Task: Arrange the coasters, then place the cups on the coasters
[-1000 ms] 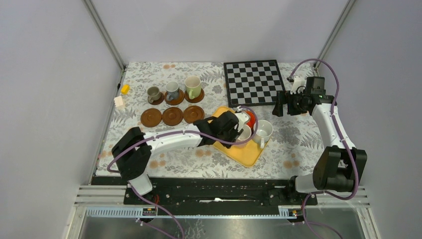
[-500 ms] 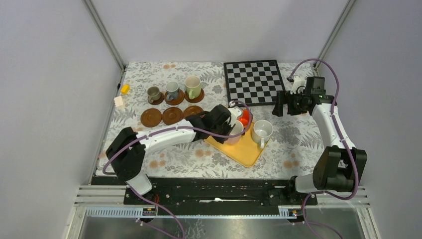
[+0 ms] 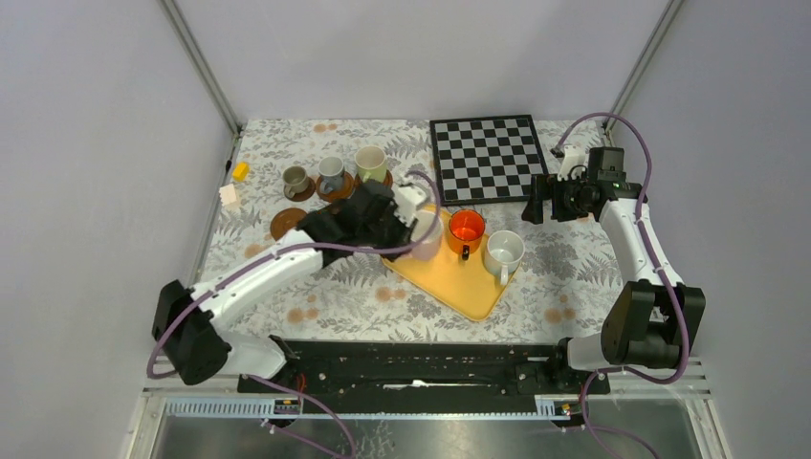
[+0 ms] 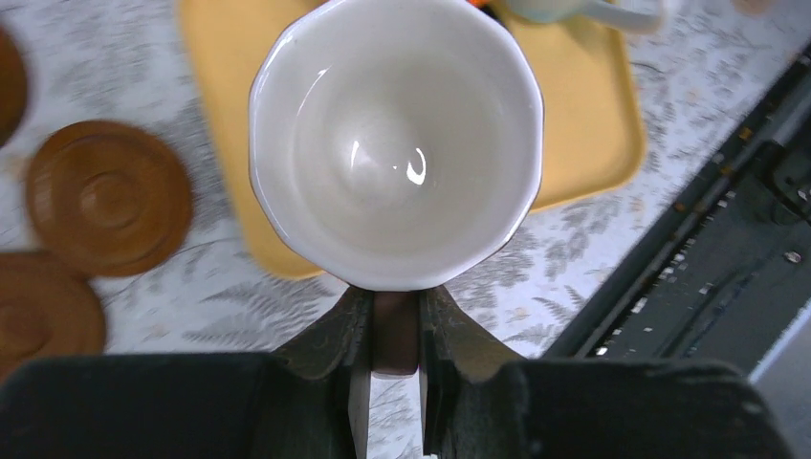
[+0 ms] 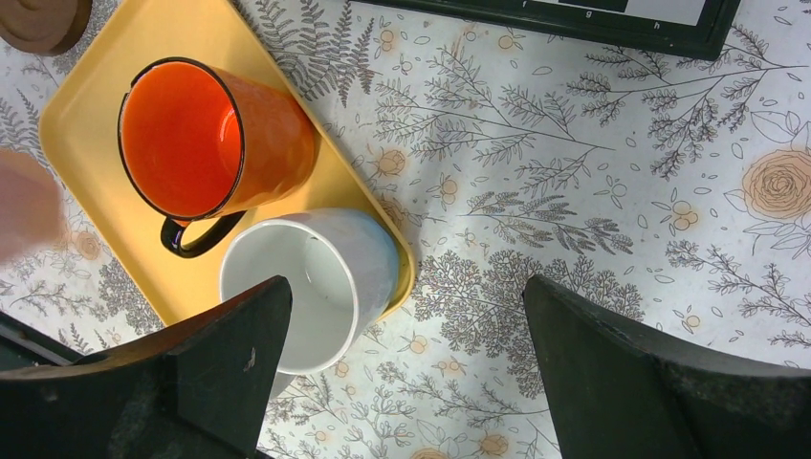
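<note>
Floral table (image 3: 564, 277): coasters (image 3: 287, 223), yellow tray (image 3: 459, 287), chessboard (image 3: 488, 158) (far right), two small blocks (image 3: 240, 171).

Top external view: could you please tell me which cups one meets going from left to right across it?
grey-brown cup → blue-grey cup → pale green cup → pinkish cup → orange cup → white cup

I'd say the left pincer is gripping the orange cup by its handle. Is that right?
Not quite. The left pincer grips the pinkish cup with a white inside by its handle, as the left wrist view shows. The orange cup sits on the yellow tray.
</note>
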Robot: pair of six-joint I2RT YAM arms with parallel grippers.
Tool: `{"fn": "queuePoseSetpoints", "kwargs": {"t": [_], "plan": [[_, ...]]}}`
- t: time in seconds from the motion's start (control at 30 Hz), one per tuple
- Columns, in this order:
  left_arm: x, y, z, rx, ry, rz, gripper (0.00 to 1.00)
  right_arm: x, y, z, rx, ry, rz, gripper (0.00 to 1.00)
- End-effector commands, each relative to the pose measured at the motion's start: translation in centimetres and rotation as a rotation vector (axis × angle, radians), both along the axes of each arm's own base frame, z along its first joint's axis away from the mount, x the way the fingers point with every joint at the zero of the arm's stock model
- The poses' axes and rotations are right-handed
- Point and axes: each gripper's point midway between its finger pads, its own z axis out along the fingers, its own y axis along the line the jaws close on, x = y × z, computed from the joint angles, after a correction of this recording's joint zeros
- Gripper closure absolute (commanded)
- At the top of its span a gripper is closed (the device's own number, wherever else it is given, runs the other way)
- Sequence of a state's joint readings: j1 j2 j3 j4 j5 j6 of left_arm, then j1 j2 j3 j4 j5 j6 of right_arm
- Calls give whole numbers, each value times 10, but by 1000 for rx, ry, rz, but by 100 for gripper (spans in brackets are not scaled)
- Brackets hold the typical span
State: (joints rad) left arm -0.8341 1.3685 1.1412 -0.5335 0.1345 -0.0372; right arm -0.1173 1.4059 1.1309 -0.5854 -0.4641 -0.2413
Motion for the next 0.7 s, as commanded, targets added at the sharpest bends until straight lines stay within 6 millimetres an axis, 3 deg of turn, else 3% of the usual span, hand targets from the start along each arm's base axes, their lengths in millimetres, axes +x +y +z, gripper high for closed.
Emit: {"fn": "queuePoseSetpoints", "kwargs": {"t": [0.0,0.17,0.3,0.5,0.67], "plan": [[45,49,59,-86,-182,121,100,4,3,13,18,-37,17,2],[75,123,65,-54,-189,284,100,5,5,13,32,-41,23,2],[86,174,65,-45,-229,393,100,4,7,12,37,-38,28,2],[97,245,55,-16,-261,551,100,3,9,15,48,-52,36,2],[101,292,41,2,-288,596,100,2,11,14,57,-47,41,2]]}}
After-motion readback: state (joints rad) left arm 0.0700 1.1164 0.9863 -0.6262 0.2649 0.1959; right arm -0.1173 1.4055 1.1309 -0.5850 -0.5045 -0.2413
